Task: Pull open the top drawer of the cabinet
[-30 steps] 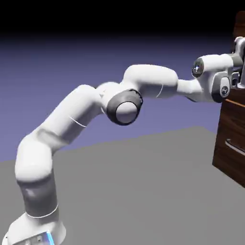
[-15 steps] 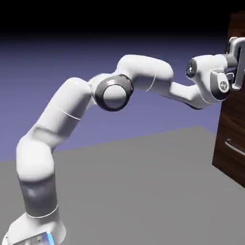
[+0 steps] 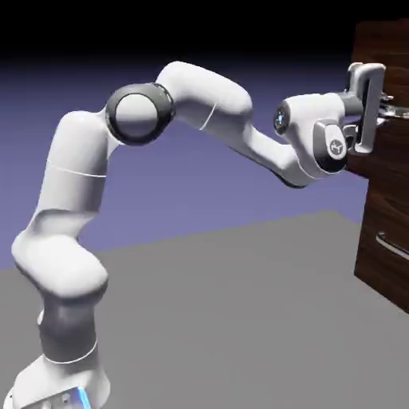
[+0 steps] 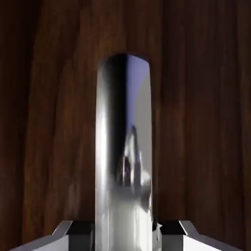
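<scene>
The cabinet [image 3: 385,216] of dark striped wood stands at the exterior view's right edge. Its top drawer [image 3: 382,44] juts out to the left of the cabinet's lower front. My gripper [image 3: 389,113] is at that drawer's front, shut on its silver handle. In the hand view the handle [image 4: 125,147] rises as a wide shiny bar against the drawer's wood [image 4: 196,112]. My two grey fingertips [image 4: 73,234] press on either side of the bar at the bottom edge. The handle itself is partly hidden behind the hand in the exterior view.
A lower drawer's silver bar handle [image 3: 391,246] shows on the cabinet front below my hand. The grey table [image 3: 224,319] stretches from the arm's base to the cabinet's foot.
The jaws have closed on the handle. The arm has drawn back to the left, its elbow rising, and the top drawer's front has come out to the left with it.
</scene>
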Motion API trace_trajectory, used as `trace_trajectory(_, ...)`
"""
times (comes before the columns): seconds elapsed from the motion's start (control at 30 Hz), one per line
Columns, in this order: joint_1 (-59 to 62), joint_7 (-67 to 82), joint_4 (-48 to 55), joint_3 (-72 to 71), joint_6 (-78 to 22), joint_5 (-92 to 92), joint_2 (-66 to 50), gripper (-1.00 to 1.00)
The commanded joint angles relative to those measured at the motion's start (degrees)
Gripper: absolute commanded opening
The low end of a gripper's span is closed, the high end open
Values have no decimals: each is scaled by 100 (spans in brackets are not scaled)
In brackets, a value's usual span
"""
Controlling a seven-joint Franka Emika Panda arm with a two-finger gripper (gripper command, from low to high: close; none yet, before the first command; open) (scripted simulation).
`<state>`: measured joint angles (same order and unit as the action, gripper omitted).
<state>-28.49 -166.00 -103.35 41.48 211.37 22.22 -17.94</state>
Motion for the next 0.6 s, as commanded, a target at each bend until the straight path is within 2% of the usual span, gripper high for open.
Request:
trace_trajectory(0.0,-206,54,-180,180,41,-40,108,-100)
trace_trajectory(0.23,-1190,1619,-1556,616,230,-924,1262,-100)
trace_trajectory(0.47,-1373,3342,-2571,199,321,-2016,2396,-100)
trace_trajectory(0.5,-1373,3342,-2571,199,321,-2016,2397,100)
trace_trajectory(0.57,-1165,3483,-2572,27,197,-2247,2488,100)
